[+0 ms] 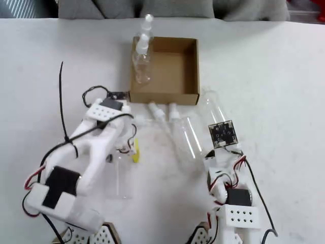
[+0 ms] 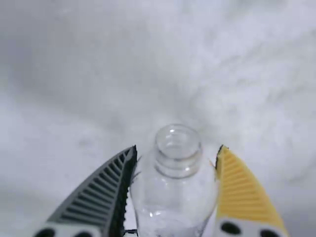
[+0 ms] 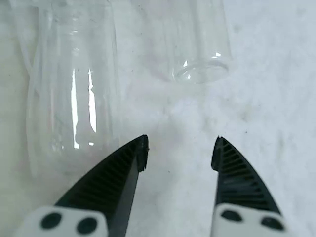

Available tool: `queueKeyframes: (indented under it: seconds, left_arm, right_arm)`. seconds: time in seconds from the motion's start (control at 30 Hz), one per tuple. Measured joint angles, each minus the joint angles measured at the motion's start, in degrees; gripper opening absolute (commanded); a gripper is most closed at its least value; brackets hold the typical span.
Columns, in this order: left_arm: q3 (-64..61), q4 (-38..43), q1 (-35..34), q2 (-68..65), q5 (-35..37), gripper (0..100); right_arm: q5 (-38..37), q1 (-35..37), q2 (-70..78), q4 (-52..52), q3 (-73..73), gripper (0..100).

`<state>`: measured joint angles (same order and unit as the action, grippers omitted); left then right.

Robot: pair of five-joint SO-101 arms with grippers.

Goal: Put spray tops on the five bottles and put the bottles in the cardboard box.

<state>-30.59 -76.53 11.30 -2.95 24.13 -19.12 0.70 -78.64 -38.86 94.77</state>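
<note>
**Left tool clamps an open-necked bottle; right tool spread over the table**

Nearest the arms' bases, the left gripper (image 2: pixel 177 148) has a grey finger and a yellow finger set against either side of an uncapped bottle (image 2: pixel 173 197). They press in at its shoulders, and its open neck pokes out past the fingertips. The bottle is clear and has no spray top. Behind it in the left wrist view is the white table (image 1: pixel 284 76).

On the other side, the right gripper (image 3: pixel 180 143) is spread wide. Its two black fingers stand well apart with bare table between them, holding and touching nothing. Just ahead of its fingertips lies a clear bottle (image 3: pixel 74 84) on its side, and beside that is the round base of another bottle (image 3: pixel 197 49).

In the middle of the table, seen from the high view, two loose spray tops lie side by side. Their white heads point toward the box.

Farthest out sits the cardboard box (image 1: pixel 175 96), open at the top. Two capped bottles (image 1: pixel 142 68) stand upright along its left wall, one behind the other.
</note>
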Motion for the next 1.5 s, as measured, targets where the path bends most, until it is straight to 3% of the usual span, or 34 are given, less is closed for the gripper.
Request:
queueKeyframes:
  seconds: [0.27,0.5,1.5]
  left_arm:
    - [-1.5,2.9,-0.1,8.2,-4.4,21]
    - [-1.5,12.5,-0.1,1.1,-5.1,38]
    - [-1.8,18.1,1.4,-1.6,-5.1,38]
  right_arm:
    - [0.0,0.0,0.0,0.0,0.0,18.7]
    - [0.0,0.0,0.0,0.0,0.0,18.7]
    - [0.0,0.0,0.0,0.0,0.0,18.7]
